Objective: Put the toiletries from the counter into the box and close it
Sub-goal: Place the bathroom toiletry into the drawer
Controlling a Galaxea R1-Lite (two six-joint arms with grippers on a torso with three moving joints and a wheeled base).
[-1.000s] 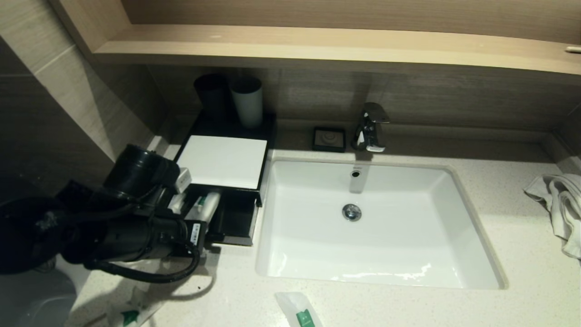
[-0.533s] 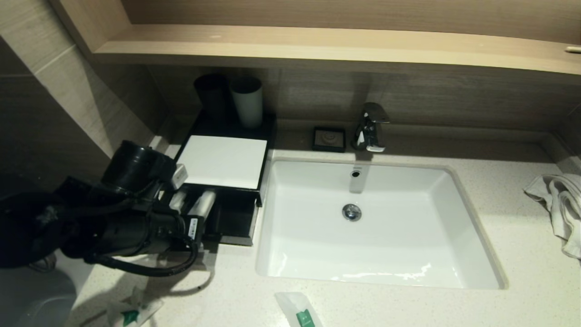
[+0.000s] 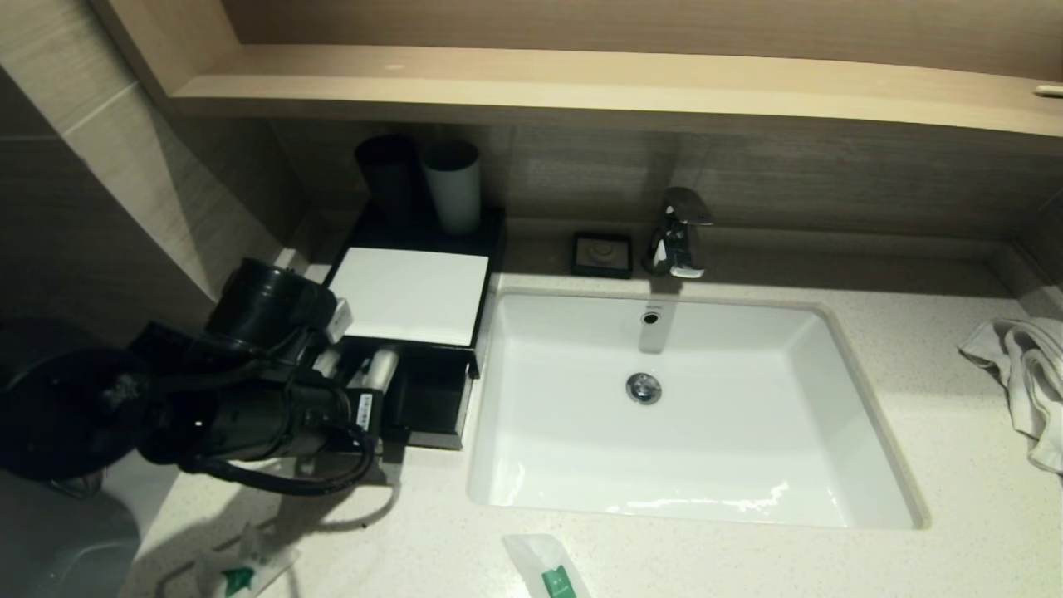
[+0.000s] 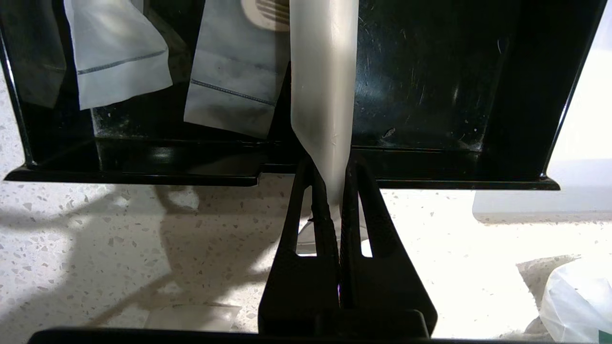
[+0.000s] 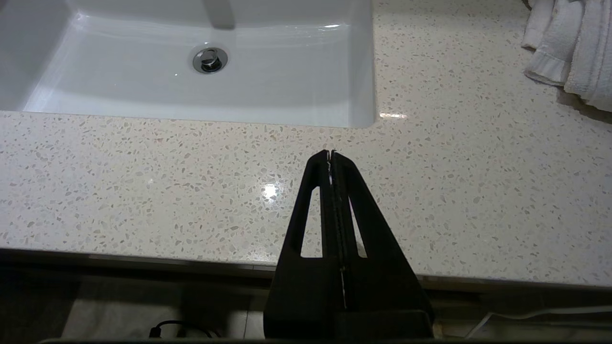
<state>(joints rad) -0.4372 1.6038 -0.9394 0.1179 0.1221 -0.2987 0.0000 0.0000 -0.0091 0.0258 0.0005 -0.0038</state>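
Observation:
The black box (image 3: 407, 295) with a white top panel stands left of the sink, its front drawer (image 3: 432, 399) pulled out. My left gripper (image 4: 330, 165) is shut on a long white sachet (image 4: 325, 95), which reaches over the drawer's front edge into the drawer; the same sachet (image 3: 384, 365) shows past my left wrist in the head view. Two more sachets (image 4: 119, 52) (image 4: 234, 86) lie inside the drawer. On the counter (image 3: 955, 465) near the front edge lie two green-labelled sachets (image 3: 552, 573) (image 3: 241, 573). My right gripper (image 5: 331, 154) is shut on nothing above the counter's front edge.
The white sink (image 3: 689, 415) fills the middle, with a chrome tap (image 3: 681, 232) and a small black soap dish (image 3: 602, 253) behind it. A black cup (image 3: 386, 174) and a white cup (image 3: 453, 187) stand on the back of the box. A white towel (image 3: 1026, 374) lies at the right.
My left arm drew a little to the left, then came back right and toward the box, still gripping the sachet. The sachet's green label no longer shows.

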